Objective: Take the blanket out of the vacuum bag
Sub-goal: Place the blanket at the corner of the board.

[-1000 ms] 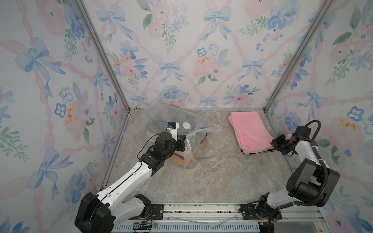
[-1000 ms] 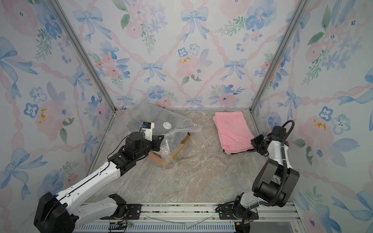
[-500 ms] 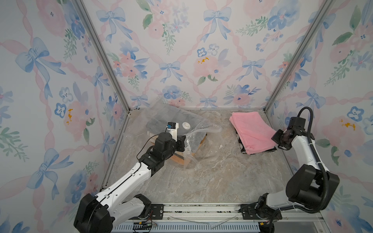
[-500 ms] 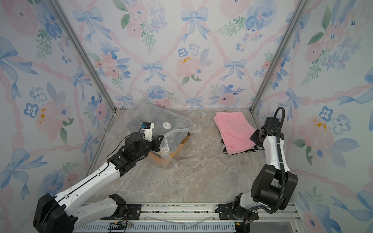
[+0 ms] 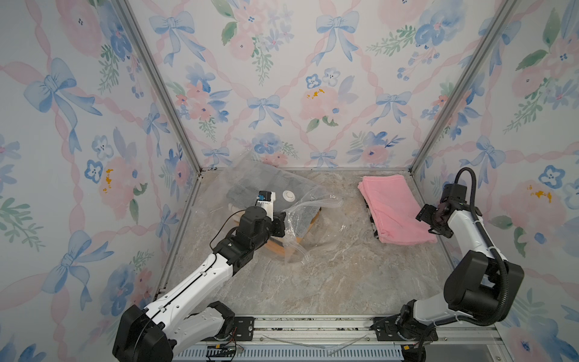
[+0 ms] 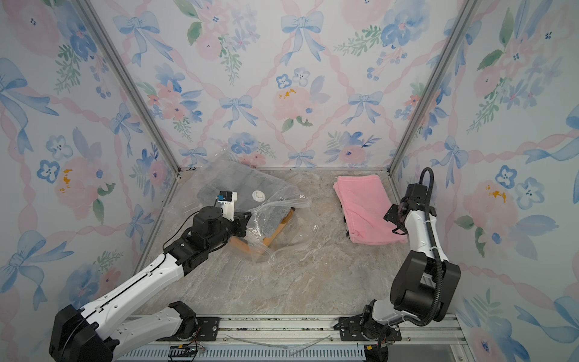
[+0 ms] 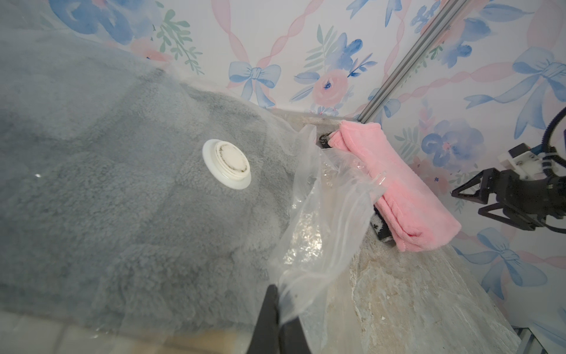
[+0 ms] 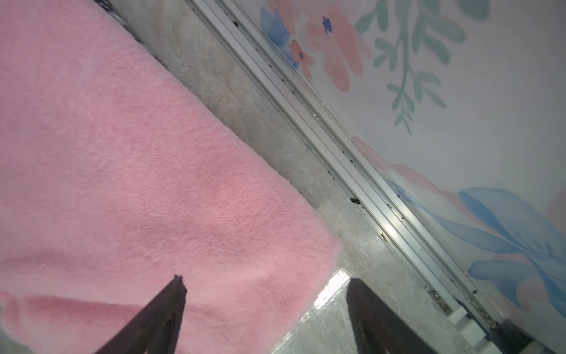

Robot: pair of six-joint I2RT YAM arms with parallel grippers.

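Released since a second ago: pink blanket (image 5: 394,210), lying partly under spread right claw (image 8: 266,279). Left claw (image 7: 275,288) pinching vacuum bag (image 7: 318,214) mouth, grey blanket (image 7: 122,184) just beyond, inside. Next, probably: right claw to grip pink blanket's back right corner.

Soft, bright, even light fell from above in both top views, and shadows on the table (image 5: 329,282) were faint and blurred. Wide-angle bending leaned the aluminium posts (image 5: 159,81) outward toward 10 and 2 o'clock. Focus held throughout. In the left wrist view the vacuum bag (image 7: 318,233) threw small white glints, and the left gripper (image 7: 277,289) sat dark and soft near the lens. In the right wrist view a blown-out glare patch lay on the table (image 8: 332,285), and the right gripper (image 8: 266,279) was defocused.
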